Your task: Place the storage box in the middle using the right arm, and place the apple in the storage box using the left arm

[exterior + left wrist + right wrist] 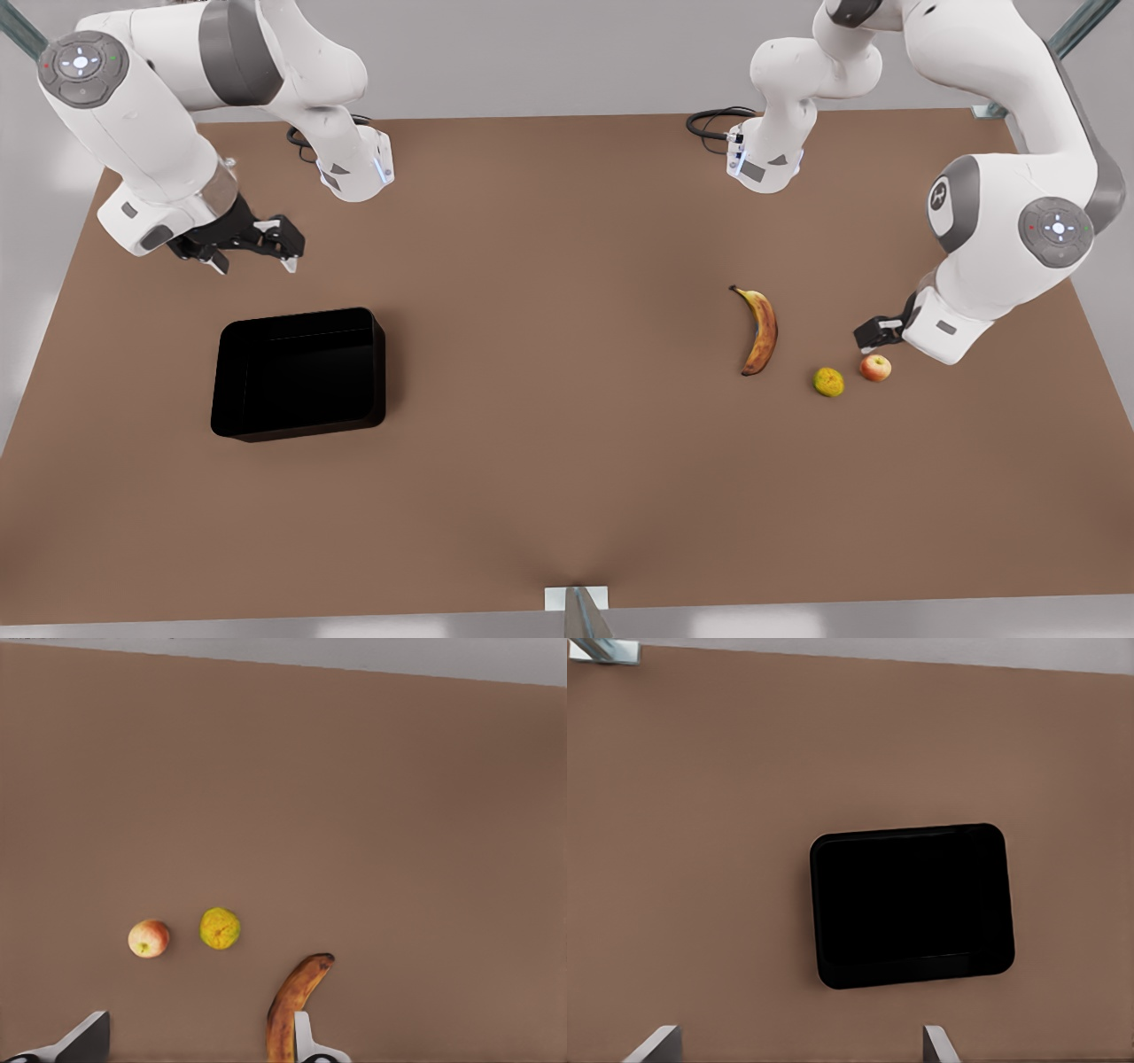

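The storage box (297,429), a glossy black tub, stands empty on the front view's left part of the brown table; it also lies ahead in the right wrist view (912,971). My right gripper (252,257) hovers open above the table, just behind the box and apart from it. The apple (875,367), small and red-orange, rests at the front view's right. Close behind it hangs my left gripper (879,333), open, with its fingertips (85,1040) spread wide and nothing between them. The apple (148,938) is not touched.
A yellow-green round fruit (828,382) lies right beside the apple, and a brown-spotted banana (759,330) a little farther toward the middle. Cables (713,120) coil at the table's far edge. A metal bracket (576,599) sits at the near edge.
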